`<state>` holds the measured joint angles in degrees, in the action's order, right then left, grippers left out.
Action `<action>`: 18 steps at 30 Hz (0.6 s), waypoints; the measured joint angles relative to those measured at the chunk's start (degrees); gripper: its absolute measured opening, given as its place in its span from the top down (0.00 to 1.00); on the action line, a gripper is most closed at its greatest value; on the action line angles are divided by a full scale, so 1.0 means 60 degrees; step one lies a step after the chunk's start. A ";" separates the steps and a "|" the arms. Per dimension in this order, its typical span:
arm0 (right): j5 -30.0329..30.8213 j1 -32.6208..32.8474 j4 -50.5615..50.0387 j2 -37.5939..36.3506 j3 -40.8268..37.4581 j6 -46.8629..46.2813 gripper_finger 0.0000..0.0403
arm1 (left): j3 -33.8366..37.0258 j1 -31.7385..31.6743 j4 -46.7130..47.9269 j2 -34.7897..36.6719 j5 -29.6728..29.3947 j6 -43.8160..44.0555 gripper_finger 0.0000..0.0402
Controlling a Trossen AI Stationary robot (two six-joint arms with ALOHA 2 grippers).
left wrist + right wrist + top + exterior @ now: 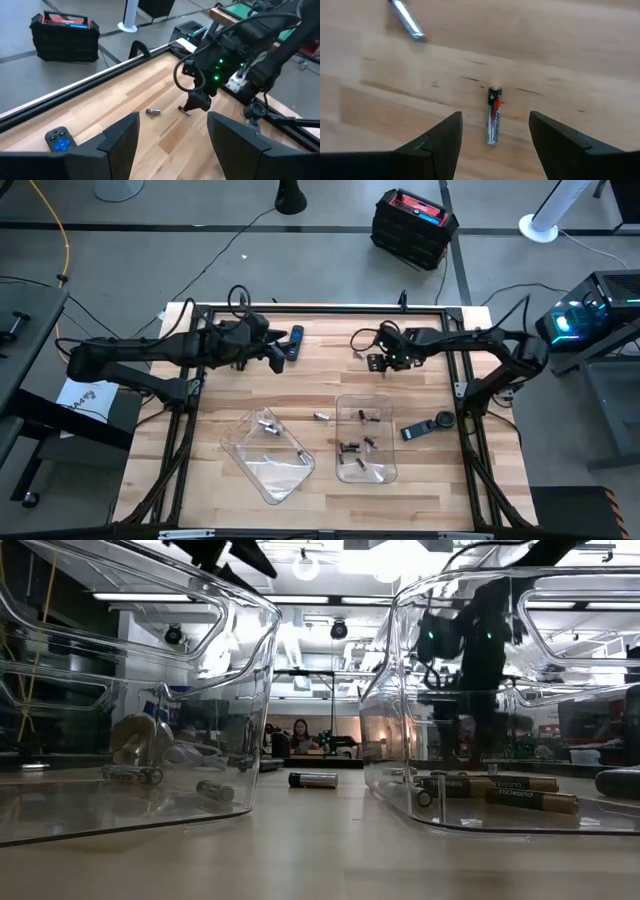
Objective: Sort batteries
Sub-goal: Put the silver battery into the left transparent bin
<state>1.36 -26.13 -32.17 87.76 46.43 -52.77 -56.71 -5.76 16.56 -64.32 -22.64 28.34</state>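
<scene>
Right wrist view puts a small silver-and-dark cylindrical battery (494, 116) on the bare light wooden table (560, 45), lying between my right gripper (495, 145)'s spread fingers. Jaws are wide, holding nothing. A second silvery battery (407, 20) lies further off on the wood.

From the high view, the right gripper (385, 361) hangs over the far part of the table, well beyond the clear rectangular plastic tray holding dark batteries (365, 442). Another clear tray (268, 453), angled, sits just beside that tray and holds a few silvery cells. One loose silvery battery (321, 416) lies between the two trays.

Left gripper (273, 352) waits over the far side too, beside a dark remote with blue buttons (295, 342), jaws wide and empty.

I read this as lining up a pick. Risks as I see them:
- The cell lies lengthwise along my approach, so the pads close on its round sides; any skew and it rolls or squirts out.
- Descending too low drags fingertips on the wood.
- Sorting error: this cell is part silver, part dark, so I can't say which tray it belongs in.
</scene>
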 joint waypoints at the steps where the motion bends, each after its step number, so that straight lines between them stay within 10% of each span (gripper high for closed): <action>1: -0.0005 0.0030 0.0247 0.0077 -0.0160 -0.0161 0.45 | 0.0000 0.0000 -0.0016 -0.0069 -0.0003 0.0000 0.44; 9: 0.0730 0.0375 0.1094 0.0663 -0.0664 -0.0229 0.49 | 0.0000 -0.0004 -0.0019 -0.0529 -0.0003 0.0003 0.44; 15: 0.1590 0.0758 0.0231 0.0904 -0.0637 -0.0108 0.90 | 0.0000 0.0000 -0.0019 -0.0519 -0.0003 0.0003 0.44; 18: 0.1742 0.0920 -0.0123 0.0702 -0.0637 0.0127 0.95 | 0.0000 0.0009 -0.0019 -0.0271 -0.0003 -0.0262 0.44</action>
<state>11.81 -20.61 -32.91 91.97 42.61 -52.01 -56.71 -5.71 16.45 -65.95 -22.65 26.77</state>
